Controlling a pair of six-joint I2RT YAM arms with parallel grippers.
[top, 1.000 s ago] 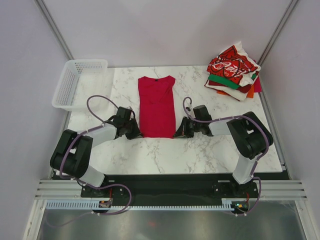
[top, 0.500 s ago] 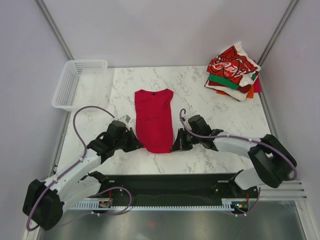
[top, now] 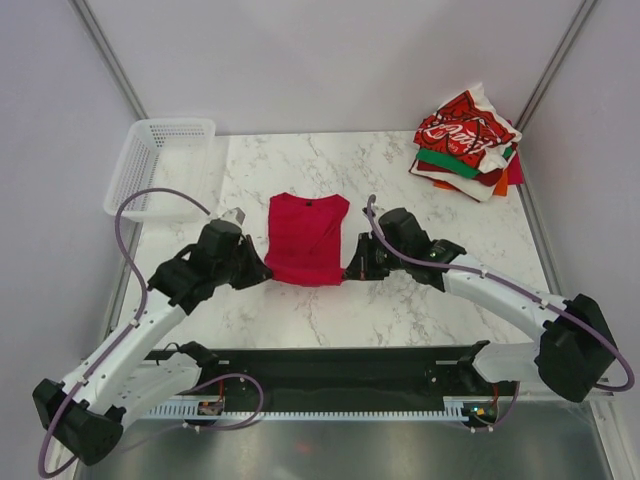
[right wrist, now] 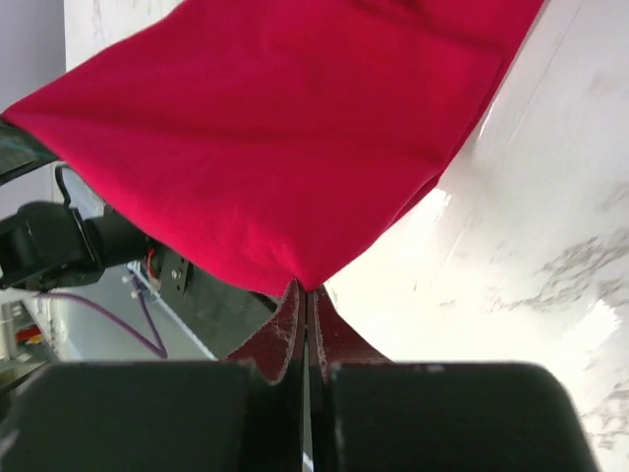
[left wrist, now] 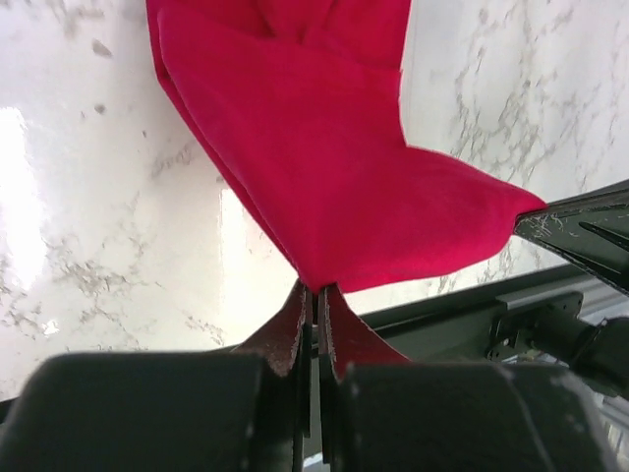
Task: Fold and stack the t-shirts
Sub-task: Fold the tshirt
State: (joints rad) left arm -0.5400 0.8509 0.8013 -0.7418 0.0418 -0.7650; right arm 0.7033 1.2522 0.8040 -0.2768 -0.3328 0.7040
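Observation:
The plain crimson-red t-shirt (top: 305,238) lies mid-table with its lower half lifted off the marble. My left gripper (top: 262,272) is shut on its bottom left corner, and the cloth (left wrist: 324,167) hangs from my closed fingertips. My right gripper (top: 350,272) is shut on the bottom right corner, and the cloth (right wrist: 285,128) fans up from the tips. The hem stretches taut between both grippers. A pile of folded t-shirts (top: 468,142), topped by a red one with white script, sits at the back right.
A white mesh basket (top: 158,166) stands at the table's back left corner. The table's black front rail (top: 320,365) runs below the grippers. Grey frame posts rise at both back corners.
Both grippers have lifted the shirt's bottom corners and carried them away from the front edge. The visible shirt has shortened as its lower part rose over the upper part.

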